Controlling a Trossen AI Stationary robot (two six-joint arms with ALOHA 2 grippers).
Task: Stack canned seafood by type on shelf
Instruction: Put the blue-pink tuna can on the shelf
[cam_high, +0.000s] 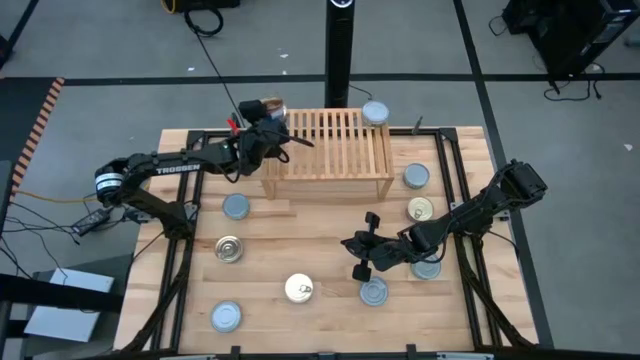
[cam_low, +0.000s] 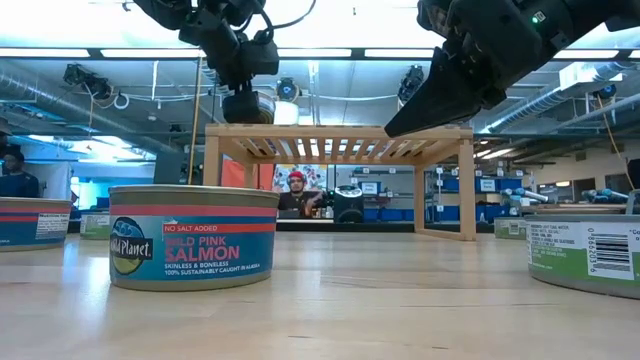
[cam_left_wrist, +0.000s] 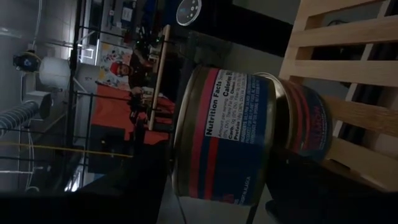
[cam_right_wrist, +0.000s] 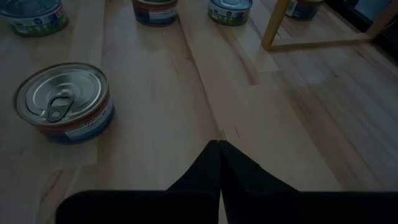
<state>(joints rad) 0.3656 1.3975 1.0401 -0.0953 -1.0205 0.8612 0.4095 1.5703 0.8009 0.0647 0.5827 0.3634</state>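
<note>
Left gripper (cam_high: 268, 128) covers most of the tin (cam_high: 272, 106) at the shelf's (cam_high: 330, 150) far-left corner; whether that tin rests on the slats, can't tell.

overhead view evenly lit, soft shadows, low view backlit by glaring ceiling strip lights (cam_low: 330, 52), left wrist view really dim, near tin (cam_left_wrist: 224, 137) slightly soft

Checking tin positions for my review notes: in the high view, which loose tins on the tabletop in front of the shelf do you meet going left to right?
Near-left tin → tin beside the shelf's left leg → gold-lid tin → tin by the right gripper → tin right of the shelf.
</note>
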